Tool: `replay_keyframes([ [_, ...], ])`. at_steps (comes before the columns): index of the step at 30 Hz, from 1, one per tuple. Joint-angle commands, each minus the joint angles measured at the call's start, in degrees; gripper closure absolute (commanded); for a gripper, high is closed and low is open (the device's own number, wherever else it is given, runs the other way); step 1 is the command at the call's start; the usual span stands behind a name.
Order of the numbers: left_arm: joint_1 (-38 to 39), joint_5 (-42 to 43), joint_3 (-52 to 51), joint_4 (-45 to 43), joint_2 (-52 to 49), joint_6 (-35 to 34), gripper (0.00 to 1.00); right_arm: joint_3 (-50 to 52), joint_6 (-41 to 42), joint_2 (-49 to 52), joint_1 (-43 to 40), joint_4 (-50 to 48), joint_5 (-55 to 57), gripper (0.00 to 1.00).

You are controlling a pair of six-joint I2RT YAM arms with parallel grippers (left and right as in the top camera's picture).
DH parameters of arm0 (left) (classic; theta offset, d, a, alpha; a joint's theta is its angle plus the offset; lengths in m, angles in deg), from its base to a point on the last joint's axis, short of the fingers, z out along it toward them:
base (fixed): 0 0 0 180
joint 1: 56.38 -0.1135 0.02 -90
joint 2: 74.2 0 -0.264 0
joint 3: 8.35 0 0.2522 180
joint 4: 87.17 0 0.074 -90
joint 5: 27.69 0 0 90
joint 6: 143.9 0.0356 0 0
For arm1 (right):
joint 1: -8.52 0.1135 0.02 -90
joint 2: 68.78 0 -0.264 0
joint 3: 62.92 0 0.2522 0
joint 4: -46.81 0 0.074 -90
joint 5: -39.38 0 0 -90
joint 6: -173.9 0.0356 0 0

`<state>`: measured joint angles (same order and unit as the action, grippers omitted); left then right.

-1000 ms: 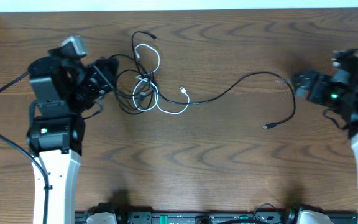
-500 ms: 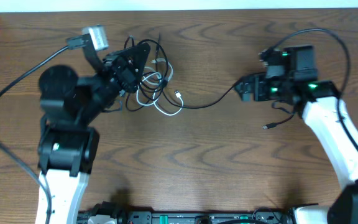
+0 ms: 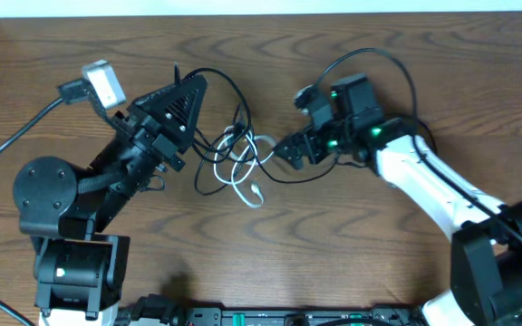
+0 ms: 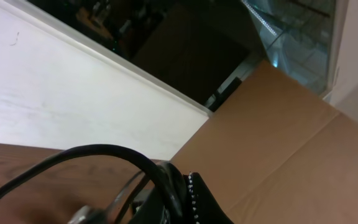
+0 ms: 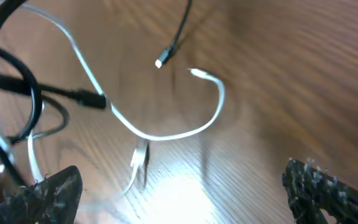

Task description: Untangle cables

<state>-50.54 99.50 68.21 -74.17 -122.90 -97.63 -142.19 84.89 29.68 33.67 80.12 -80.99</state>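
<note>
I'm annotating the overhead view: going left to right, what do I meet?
Left arm's base → left tool → cable tangle → right tool → right arm's white forearm.

The overhead camera is looking straight down on the table (image 3: 333, 263). The left wrist camera is pointing up and away, past the table's edge toward a white wall (image 4: 55, 106) and a cardboard box (image 4: 291, 143). The right wrist camera is hovering close, facing down on the white cable (image 5: 166, 132) that the overhead view is also showing.
</note>
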Motion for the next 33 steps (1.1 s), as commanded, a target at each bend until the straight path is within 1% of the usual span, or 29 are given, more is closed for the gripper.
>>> replay_keyframes([
  [1,0.1,0.8,0.8,-1.1,0.5,-1.2,0.92,-0.3,-2.0,2.1,3.0,-1.2,-1.7,0.01],
  [7,0.1,0.7,0.8,-1.1,0.5,-0.9,0.92,-0.3,-3.3,3.1,5.9,-2.0,-3.4,0.01],
  [12,0.1,0.7,0.8,-1.1,0.5,0.2,0.92,-0.4,-3.9,3.1,6.1,-1.8,-4.3,0.01],
  [17,0.1,0.3,0.8,-1.0,0.0,0.6,0.92,-0.3,-6.5,3.1,6.1,-0.5,-8.2,0.01],
  [18,0.1,0.3,0.8,-1.0,-0.3,0.6,0.92,-0.4,-6.4,3.1,6.1,-0.5,-7.5,0.04],
  [23,0.1,0.3,0.8,0.3,-1.5,0.7,0.92,-0.4,-3.5,3.1,6.1,-0.7,-0.9,0.04],
  [26,0.1,0.3,0.8,0.9,-2.3,2.1,0.92,-0.4,2.0,3.1,6.0,-1.1,9.6,0.01],
  [27,0.1,0.3,0.8,0.9,-2.5,2.1,0.92,-0.4,2.1,3.1,5.9,-1.0,10.6,0.01],
  [29,0.1,0.3,0.8,0.9,-2.9,2.2,0.92,-0.5,0.6,3.1,5.5,-0.7,8.0,0.01],
  [31,0.1,0.2,0.8,0.9,-3.2,3.3,0.92,-0.5,-2.1,3.1,5.4,-0.7,2.8,0.03],
  [33,0.1,-0.5,0.8,1.4,-3.6,4.3,0.92,-0.5,-2.1,3.1,5.5,-1.2,2.1,0.02],
])
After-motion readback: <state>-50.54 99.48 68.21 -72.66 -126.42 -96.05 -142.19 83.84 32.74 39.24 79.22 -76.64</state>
